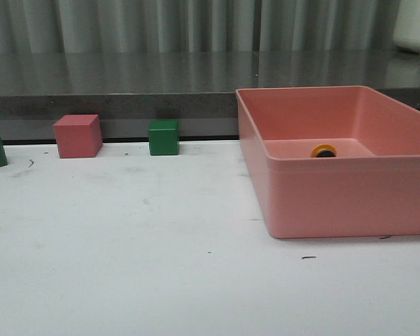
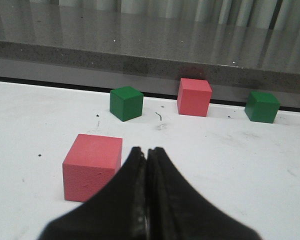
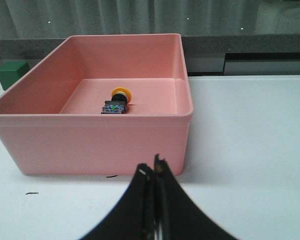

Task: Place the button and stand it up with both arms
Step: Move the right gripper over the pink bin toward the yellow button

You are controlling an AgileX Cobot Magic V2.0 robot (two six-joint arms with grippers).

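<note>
While the left gripper point(image 2: 147, 165) sits pinched shut, empty, a pink cube point(image 2: 92, 167) just beside it, the right gripper point(image 3: 154, 172) is closed too, facing the bin point(image 3: 90, 135) where the button point(image 3: 117, 101) lies tipped over.

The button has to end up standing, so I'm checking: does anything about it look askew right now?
Yes. The button lies tipped on its side on the floor of the pink bin, yellow cap pointing sideways rather than up.
</note>
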